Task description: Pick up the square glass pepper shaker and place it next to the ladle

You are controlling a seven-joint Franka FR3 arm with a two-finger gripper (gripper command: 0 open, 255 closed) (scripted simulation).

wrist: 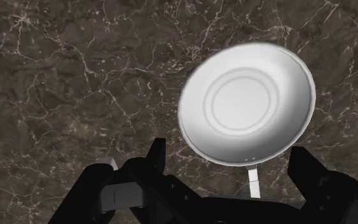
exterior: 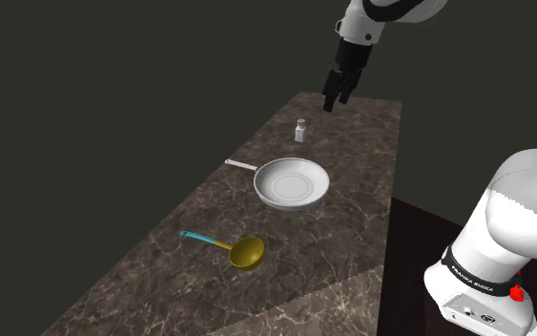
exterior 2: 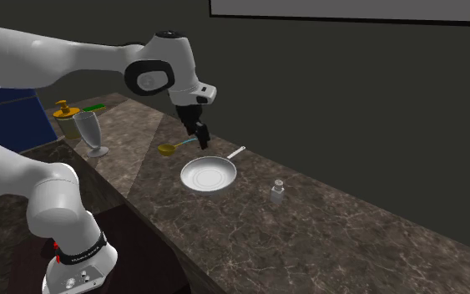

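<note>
The pepper shaker [exterior: 300, 131] is a small pale square bottle with a cap. It stands upright on the dark marble counter [exterior: 352, 239], just beyond a white frying pan [exterior: 292, 182]. In the second exterior view the shaker [exterior 2: 277, 192] is to the right of the pan [exterior 2: 209, 175]. The ladle [exterior: 236, 250] has a gold bowl and a teal handle and lies on the near side of the pan. My black gripper [exterior: 338, 95] hangs high above the counter, open and holding nothing. The wrist view looks down past the fingers [wrist: 157, 156] onto the pan [wrist: 246, 105].
A tall footed glass [exterior 2: 91, 134] and a yellow-and-green object [exterior 2: 68, 111] stand at the counter's end beyond the ladle [exterior 2: 177, 148]. The counter edge drops off beside the robot's stand [exterior: 490, 286]. Dark walls lie behind the counter.
</note>
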